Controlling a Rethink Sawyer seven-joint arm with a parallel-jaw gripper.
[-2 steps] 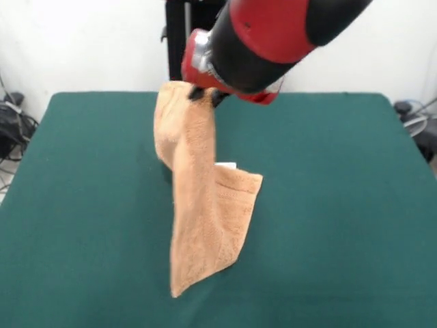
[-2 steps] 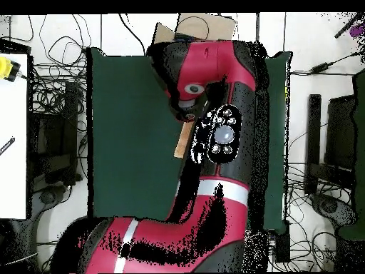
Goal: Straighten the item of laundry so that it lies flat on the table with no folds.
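Up, claw [image 1: 203,92] pinching towel [image 1: 201,205], white tag [image 1: 226,165]

A light orange-tan towel [image 1: 198,205] with a white tag, dark green table [image 1: 341,205], red and black arm [image 1: 273,34].

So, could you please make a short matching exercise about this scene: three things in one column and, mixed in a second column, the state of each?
Column one:
1. towel
2. table
3. gripper

Column two:
A. covered in dark green cloth
B. pinching the top edge of the cloth
C. hanging, folded, with its lower end near the table surface

Pairs: 1-C, 2-A, 3-B
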